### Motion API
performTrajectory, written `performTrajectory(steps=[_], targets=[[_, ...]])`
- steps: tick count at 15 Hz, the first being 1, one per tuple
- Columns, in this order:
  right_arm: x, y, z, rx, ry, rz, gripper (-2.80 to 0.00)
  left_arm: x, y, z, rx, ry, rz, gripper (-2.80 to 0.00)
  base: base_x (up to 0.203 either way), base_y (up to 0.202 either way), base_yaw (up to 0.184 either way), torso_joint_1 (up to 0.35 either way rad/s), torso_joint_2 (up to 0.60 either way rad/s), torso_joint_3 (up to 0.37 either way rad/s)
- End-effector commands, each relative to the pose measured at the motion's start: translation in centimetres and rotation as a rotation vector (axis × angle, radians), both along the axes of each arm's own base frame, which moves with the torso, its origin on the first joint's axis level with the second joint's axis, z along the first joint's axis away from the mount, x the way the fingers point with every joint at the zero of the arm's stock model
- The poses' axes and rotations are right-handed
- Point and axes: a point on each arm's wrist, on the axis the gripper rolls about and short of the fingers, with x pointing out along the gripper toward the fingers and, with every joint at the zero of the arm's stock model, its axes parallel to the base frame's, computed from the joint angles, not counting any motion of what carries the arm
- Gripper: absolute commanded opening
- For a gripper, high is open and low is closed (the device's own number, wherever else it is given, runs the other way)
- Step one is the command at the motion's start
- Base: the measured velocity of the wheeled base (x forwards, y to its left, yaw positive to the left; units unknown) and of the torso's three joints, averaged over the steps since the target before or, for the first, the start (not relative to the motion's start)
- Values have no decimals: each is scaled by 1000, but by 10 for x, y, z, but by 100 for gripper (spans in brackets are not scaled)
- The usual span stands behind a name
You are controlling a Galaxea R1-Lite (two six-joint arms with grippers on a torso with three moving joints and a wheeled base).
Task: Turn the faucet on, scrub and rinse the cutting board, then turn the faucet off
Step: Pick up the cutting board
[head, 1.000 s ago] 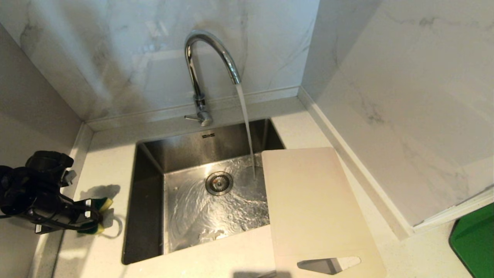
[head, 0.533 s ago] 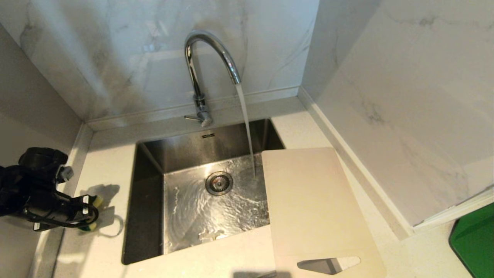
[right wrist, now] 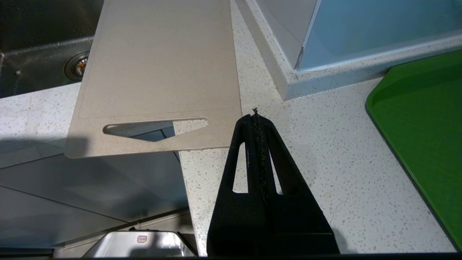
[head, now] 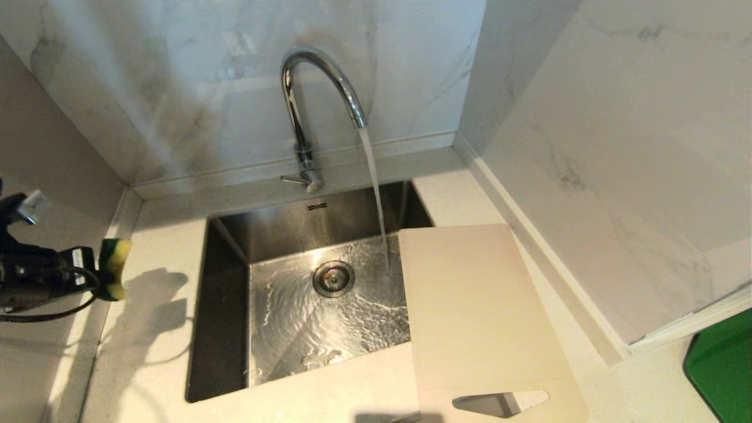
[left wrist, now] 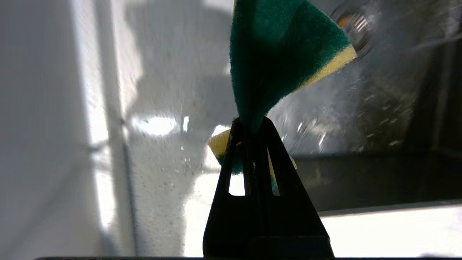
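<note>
Your left tool (head: 97, 271) is clamped hard on a green-and-yellow scouring sponge (head: 114, 267), pinching it so the pad flares out beyond the tips (left wrist: 252, 124); it hangs above the surface, to the left of the sink (head: 226, 235). Your right tool (right wrist: 255, 115) is pressed together on nothing, parked over the speckled surface (right wrist: 325, 162) just beside the cutting board's (right wrist: 158, 68) handle end, with a green tray (right wrist: 426, 130) off to its other side.

The faucet (head: 317, 94) is already running, its stream landing in the basin just at the near edge of the cutting board (head: 476, 311), which lies across the sink's right rim, well apart from the left tool and on the far side of the basin from it.

You are, by my reading, between fetching the sponge and scrubbing. Next, carry the sponge across the basin to the board and set its green face flat on it. Mind that the board overhangs the surface's front edge, so pressing there could tip it.
</note>
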Motion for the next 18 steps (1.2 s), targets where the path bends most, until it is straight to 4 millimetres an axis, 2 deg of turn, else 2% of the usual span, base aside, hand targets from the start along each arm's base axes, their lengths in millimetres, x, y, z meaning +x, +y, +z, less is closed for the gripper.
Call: performTrajectory(steps=[1,2,4,7,9,11,15,18], targets=[[0,0,0,1,0,0,-280,-57,-5,46,46,-228,-10,-280,0,0,0,0,0,0],[0,0,0,-1,0,0,-280,-78,-8,58,65,-300,-22,-280,0,0,0,0,0,0],[0,0,0,1,0,0,-280,-113,-14,64,103,-386,-45,-280,0,0,0,0,0,0],[0,0,0,1,0,0,-280,-164,-17,41,182,-441,-30,-280,0,0,0,0,0,0],[0,0,0,1,0,0,-280,-193,-17,13,200,-458,-21,-280,0,0,0,0,0,0],[0,0,0,1,0,0,-280,-211,-17,-25,204,-425,0,-280,0,0,0,0,0,0],[0,0,0,1,0,0,-280,-232,-19,-83,201,-405,-1,-280,0,0,0,0,0,0],[0,0,0,1,0,0,-280,-229,-19,-130,204,-326,-27,-280,0,0,0,0,0,0]])
